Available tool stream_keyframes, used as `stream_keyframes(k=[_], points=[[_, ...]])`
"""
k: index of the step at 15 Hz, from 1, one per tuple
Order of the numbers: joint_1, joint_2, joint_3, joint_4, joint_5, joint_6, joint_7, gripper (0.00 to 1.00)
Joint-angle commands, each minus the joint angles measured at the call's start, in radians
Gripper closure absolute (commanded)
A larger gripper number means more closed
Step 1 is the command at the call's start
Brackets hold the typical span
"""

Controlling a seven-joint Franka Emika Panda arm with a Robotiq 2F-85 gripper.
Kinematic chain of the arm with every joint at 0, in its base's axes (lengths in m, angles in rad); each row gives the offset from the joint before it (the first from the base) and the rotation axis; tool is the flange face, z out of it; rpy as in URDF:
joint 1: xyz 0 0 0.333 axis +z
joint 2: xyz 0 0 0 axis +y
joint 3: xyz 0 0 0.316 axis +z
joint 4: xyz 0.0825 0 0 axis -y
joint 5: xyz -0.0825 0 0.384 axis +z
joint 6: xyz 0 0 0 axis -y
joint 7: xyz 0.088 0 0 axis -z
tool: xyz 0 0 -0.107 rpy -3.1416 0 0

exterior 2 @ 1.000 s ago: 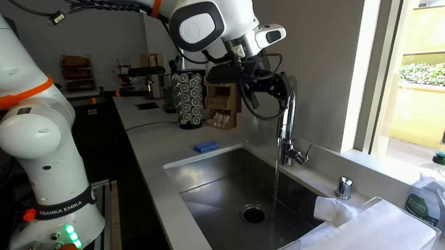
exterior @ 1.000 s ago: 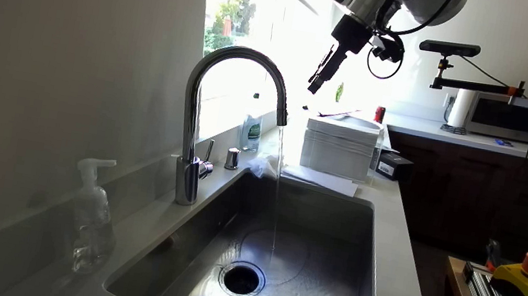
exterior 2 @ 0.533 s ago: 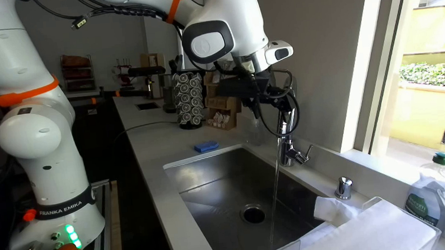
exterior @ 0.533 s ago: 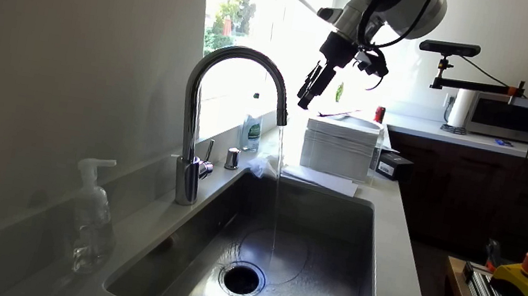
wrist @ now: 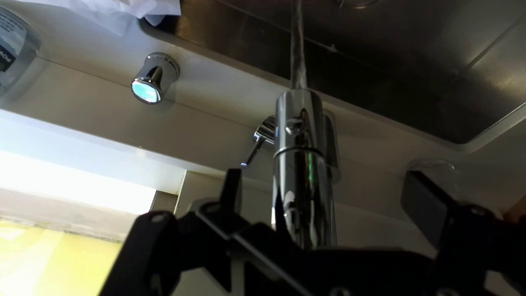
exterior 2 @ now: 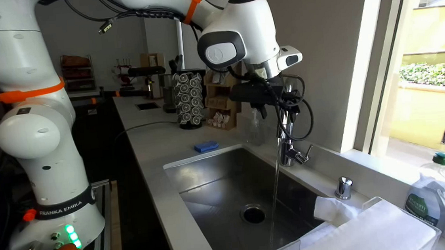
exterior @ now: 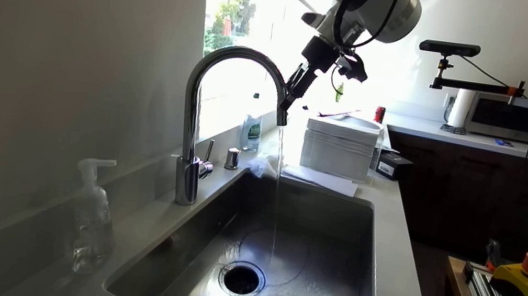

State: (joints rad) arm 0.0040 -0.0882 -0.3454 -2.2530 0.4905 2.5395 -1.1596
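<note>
In the wrist view, the chrome faucet [wrist: 299, 172] is seen between the parted jaws of the gripper [wrist: 322, 181]; contact cannot be confirmed. Its glossy neck [exterior: 239, 52] is arched over the steel sink [exterior: 328, 211].

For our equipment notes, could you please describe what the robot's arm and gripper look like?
The arm is white with smooth rounded segments, orange bands, dark cables and a black base band lettered FRANKA EMIKA. Green lights glow beneath it. The gripper is black, with two blocky fingers.
</note>
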Motion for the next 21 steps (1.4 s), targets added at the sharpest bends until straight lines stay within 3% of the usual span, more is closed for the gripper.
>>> stream_keyframes(k=[1, 7, 15, 21], points=[[-0.042, 0.062, 0.05, 0.056, 0.094, -0.04, -0.064, 0.0], [-0.08, 0.04, 0.117, 0.056, 0.092, -0.081, 0.022, 0.0], [-0.082, 0.005, 0.155, 0.035, 0.076, -0.18, 0.169, 0.0], [-0.06, -0.023, 0.206, -0.006, -0.005, -0.138, 0.358, 0.0]])
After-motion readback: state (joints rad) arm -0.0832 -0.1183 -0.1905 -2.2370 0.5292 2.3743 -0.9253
